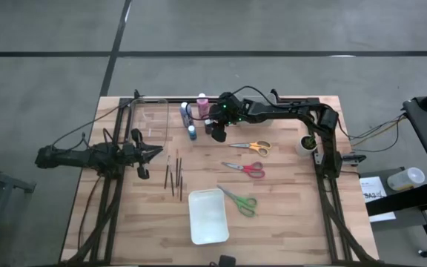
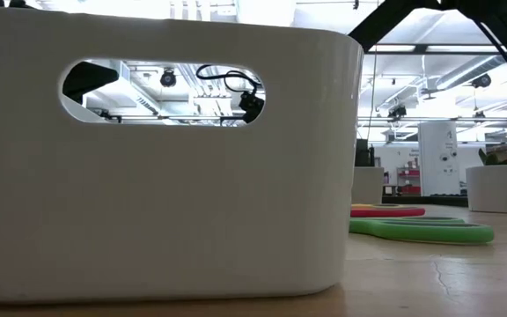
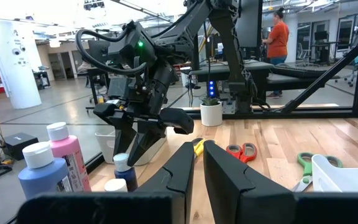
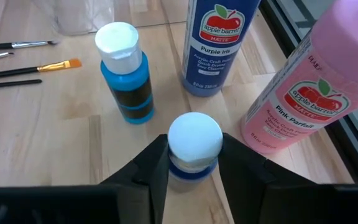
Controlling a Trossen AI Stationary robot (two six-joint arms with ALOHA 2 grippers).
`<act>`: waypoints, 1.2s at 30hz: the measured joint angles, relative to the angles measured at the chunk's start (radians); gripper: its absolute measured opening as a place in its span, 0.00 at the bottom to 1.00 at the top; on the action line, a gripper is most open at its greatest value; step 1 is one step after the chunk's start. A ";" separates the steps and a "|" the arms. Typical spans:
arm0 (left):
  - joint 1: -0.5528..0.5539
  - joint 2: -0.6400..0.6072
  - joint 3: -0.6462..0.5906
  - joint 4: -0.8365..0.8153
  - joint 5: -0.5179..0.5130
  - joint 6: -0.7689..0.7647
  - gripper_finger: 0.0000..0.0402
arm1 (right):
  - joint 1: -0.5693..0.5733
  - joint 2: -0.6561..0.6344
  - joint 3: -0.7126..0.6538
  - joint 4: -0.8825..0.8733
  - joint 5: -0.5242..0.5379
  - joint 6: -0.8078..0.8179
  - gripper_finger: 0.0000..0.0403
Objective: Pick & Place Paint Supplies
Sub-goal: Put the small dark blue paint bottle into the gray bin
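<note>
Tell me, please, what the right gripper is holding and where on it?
The right gripper is shut on a small white-capped bottle, gripping just below the cap.

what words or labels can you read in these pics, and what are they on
"apple barrel MATTE Purple Iris" – tall blue bottle
"apple barrel MATTE Pink Parfait" – tall pink bottle
Fine print beneath both names: too small to read.
Sheet on the side table: too blurred to read.
</note>
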 joint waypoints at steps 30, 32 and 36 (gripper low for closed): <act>0.000 0.000 0.000 0.000 0.000 0.000 0.12 | 0.002 -0.006 -0.005 -0.008 -0.006 0.026 0.28; 0.000 0.000 0.000 0.000 0.000 0.000 0.12 | 0.002 -0.005 -0.005 -0.007 -0.006 0.026 0.28; 0.000 0.000 0.000 0.000 0.000 0.000 0.12 | 0.002 -0.005 -0.005 -0.007 -0.006 0.027 0.28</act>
